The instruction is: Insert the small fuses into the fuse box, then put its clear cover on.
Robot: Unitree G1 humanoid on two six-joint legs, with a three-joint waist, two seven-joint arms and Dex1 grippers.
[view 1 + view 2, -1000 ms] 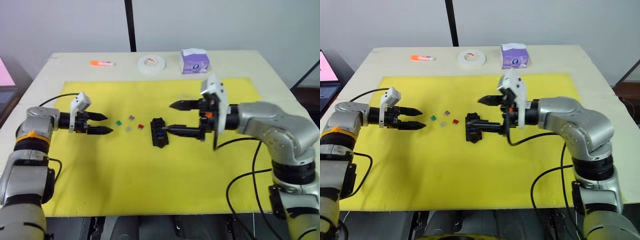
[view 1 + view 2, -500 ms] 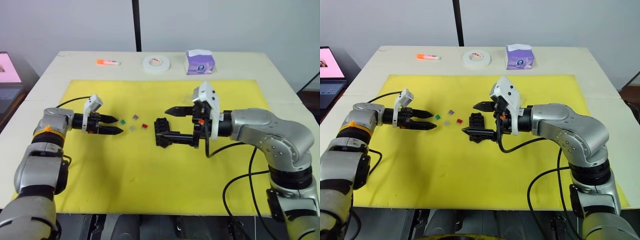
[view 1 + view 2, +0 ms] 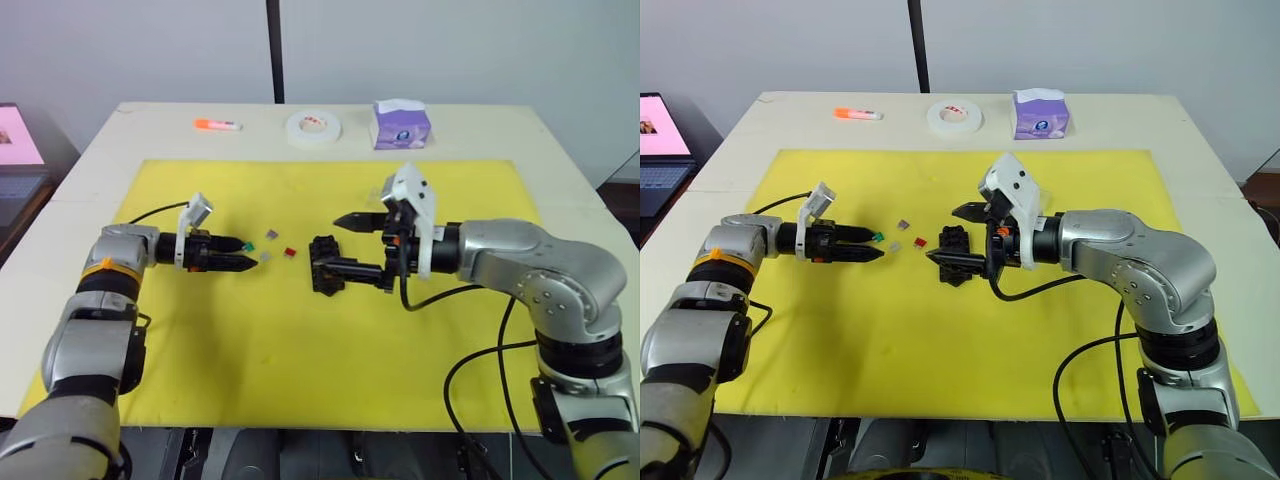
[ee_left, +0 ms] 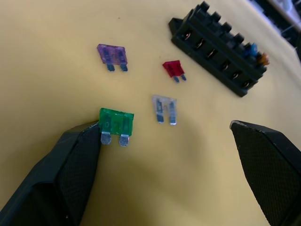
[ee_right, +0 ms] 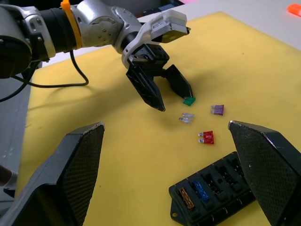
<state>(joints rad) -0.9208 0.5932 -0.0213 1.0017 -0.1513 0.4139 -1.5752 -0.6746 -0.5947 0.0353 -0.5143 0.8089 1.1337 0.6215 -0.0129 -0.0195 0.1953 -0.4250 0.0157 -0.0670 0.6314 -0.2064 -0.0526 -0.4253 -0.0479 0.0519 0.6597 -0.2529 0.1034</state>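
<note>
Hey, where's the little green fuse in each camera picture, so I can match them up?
Left eye view: green fuse on the yellow mat, at the left tool's tips.
Right eye view: same fuse, left of the fuse box.
Left wrist view: fuse touching one finger.
Right wrist view: fuse beside the left tool.
Shared landmark: the red fuse, between green fuse and box.

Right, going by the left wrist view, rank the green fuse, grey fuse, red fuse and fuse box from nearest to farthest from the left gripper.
1. Green fuse, touching one finger of the left gripper.
2. Grey fuse, just beyond it.
3. Red fuse, farther toward the box.
4. Fuse box, farthest.
</note>
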